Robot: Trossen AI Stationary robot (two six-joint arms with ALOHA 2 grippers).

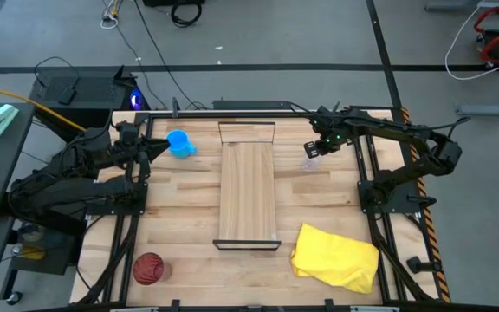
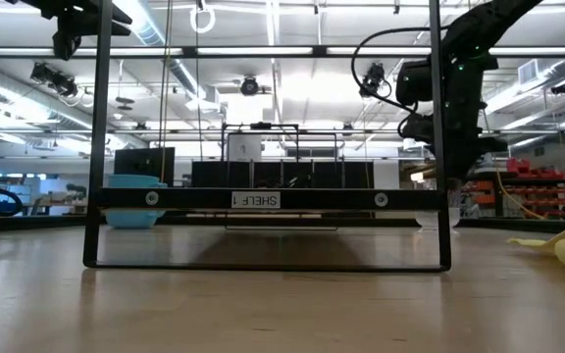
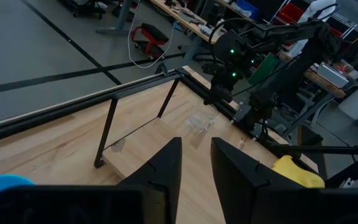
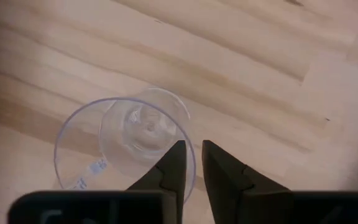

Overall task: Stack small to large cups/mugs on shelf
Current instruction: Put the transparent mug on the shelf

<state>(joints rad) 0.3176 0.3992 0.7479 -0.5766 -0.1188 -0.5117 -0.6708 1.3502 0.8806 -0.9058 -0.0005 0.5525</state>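
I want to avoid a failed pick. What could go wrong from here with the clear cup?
The right pincer hangs over the clear cup, fingers nearly closed and at the cup's rim. Closing on its wall like this, they might tip the cup. The thin wall may also slip when squeezed.

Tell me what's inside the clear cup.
Nothing shows inside the clear cup: the right wrist view looks down through its open mouth to its base and the wooden table beneath. The right end effector hangs over its rim, fingers nearly together, hiding a small part.
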